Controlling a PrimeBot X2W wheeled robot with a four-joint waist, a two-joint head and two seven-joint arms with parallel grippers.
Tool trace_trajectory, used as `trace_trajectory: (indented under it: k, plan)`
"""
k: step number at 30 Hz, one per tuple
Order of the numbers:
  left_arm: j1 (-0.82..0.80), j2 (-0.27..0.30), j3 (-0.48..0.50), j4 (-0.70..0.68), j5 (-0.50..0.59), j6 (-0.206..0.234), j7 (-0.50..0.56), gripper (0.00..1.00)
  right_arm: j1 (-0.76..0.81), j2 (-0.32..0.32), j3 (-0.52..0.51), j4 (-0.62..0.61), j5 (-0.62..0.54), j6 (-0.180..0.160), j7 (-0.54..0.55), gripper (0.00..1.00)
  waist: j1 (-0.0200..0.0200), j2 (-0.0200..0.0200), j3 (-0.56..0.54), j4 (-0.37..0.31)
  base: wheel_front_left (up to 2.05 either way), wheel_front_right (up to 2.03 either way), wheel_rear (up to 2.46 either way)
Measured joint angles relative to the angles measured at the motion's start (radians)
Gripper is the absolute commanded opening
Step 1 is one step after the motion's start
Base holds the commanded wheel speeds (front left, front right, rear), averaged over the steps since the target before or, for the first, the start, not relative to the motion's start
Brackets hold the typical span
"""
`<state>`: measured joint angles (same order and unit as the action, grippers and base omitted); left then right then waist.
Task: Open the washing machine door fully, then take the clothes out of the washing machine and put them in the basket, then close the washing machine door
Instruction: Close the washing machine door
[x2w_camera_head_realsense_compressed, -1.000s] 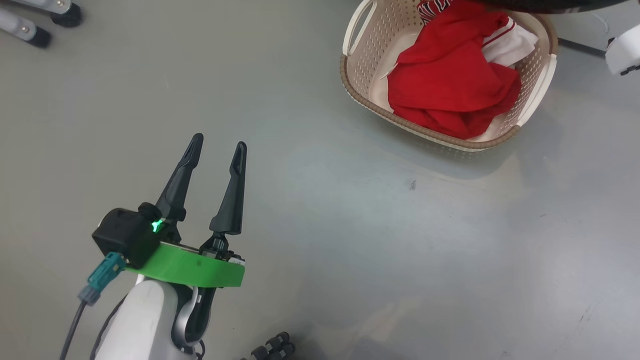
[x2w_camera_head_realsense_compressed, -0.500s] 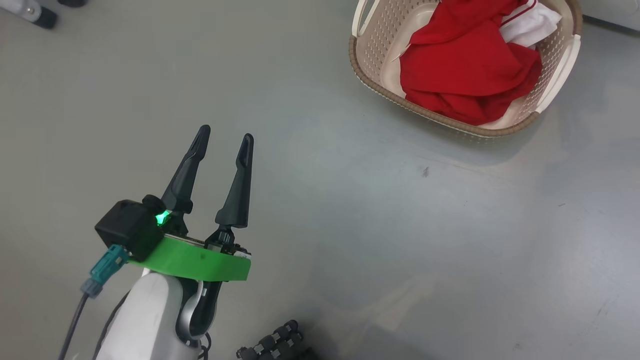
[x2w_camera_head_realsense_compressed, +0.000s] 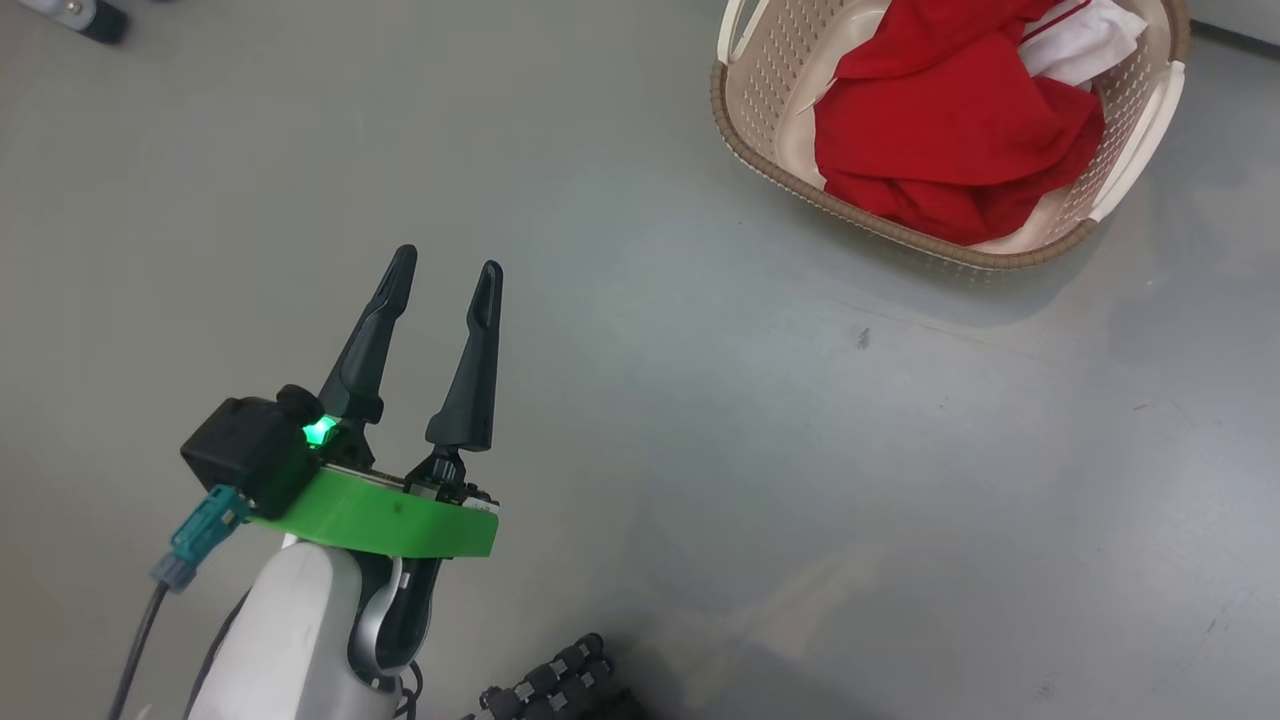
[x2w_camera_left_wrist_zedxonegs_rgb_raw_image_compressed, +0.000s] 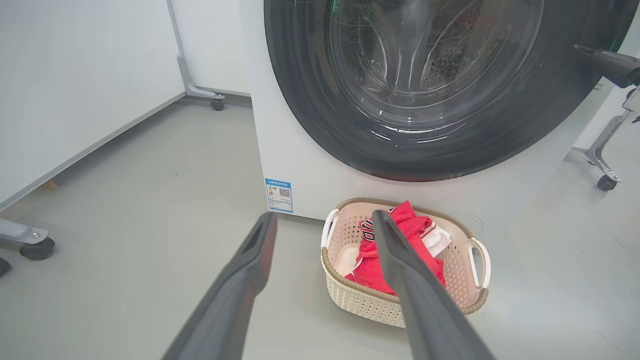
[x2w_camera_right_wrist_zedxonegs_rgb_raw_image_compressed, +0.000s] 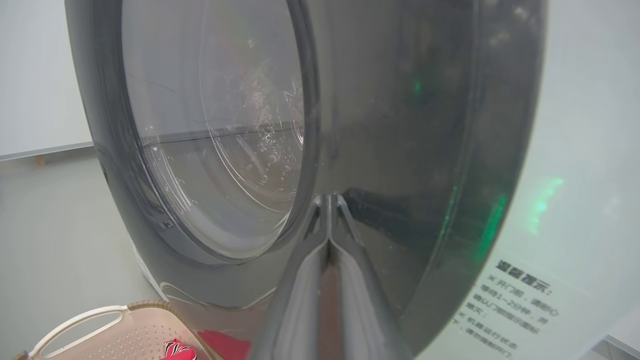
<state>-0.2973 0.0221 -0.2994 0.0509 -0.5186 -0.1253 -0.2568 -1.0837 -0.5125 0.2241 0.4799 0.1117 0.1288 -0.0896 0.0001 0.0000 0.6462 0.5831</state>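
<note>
Black and thin, the right claw (x2w_camera_right_wrist_zedxonegs_rgb_raw_image_compressed: 328, 198) is squeezed shut on nothing. Its tip is at the shiny rim of the washing machine door (x2w_camera_right_wrist_zedxonegs_rgb_raw_image_compressed: 400, 125), likely so it can push the door closed like a stick. The left claw (x2w_camera_head_realsense_compressed: 447, 262) hangs wide open and empty over the floor (x2w_camera_head_realsense_compressed: 700, 450), out of the way. The clothes (x2w_camera_head_realsense_compressed: 950, 140) lie in the basket (x2w_camera_head_realsense_compressed: 770, 70), just in front of the washing machine (x2w_camera_left_wrist_zedxonegs_rgb_raw_image_compressed: 295, 165).

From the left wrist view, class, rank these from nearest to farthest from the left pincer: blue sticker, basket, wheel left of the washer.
1. basket, just ahead, lower right.
2. blue sticker, on the washer, lower left corner, behind the basket.
3. wheel, far back at upper left.
</note>
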Motion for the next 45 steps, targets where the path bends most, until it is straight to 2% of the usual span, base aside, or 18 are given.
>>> trace_trajectory:
  k: [8,17,26,30,45]
  plan:
    - [0.0,0.0,0.0,0.0,-0.008,0.0,0.0,1.0,-0.027,0.017,0.0,0.028,0.0,-0.016,-0.004,0.0,0.0,0.0,0.005,0.001,0.0,0.0,0.0]
    - [-0.001,-0.001,-0.012,0.007,-0.01,0.0,0.0,1.0,-0.034,0.018,0.003,0.079,0.0,-0.016,-0.04,0.0,0.0,0.0,-0.005,0.004,0.0,0.0,0.0]
    - [-0.008,-0.002,0.002,0.026,-0.006,0.0,0.0,1.0,0.044,0.022,-0.012,0.142,0.009,-0.036,-0.11,0.0,0.0,0.0,-0.061,0.0,0.0,0.0,0.0]
    - [-0.011,-0.002,-0.008,0.055,0.024,0.0,0.0,1.0,0.115,0.073,-0.054,0.17,0.074,-0.053,-0.134,0.0,0.0,0.0,-0.099,-0.012,0.0,0.0,0.0]
    - [0.019,0.031,0.047,0.124,0.082,0.0,0.0,1.0,0.395,0.196,-0.092,0.172,0.145,-0.079,-0.162,0.0,0.0,0.0,-0.287,-0.121,0.0,0.0,0.0]
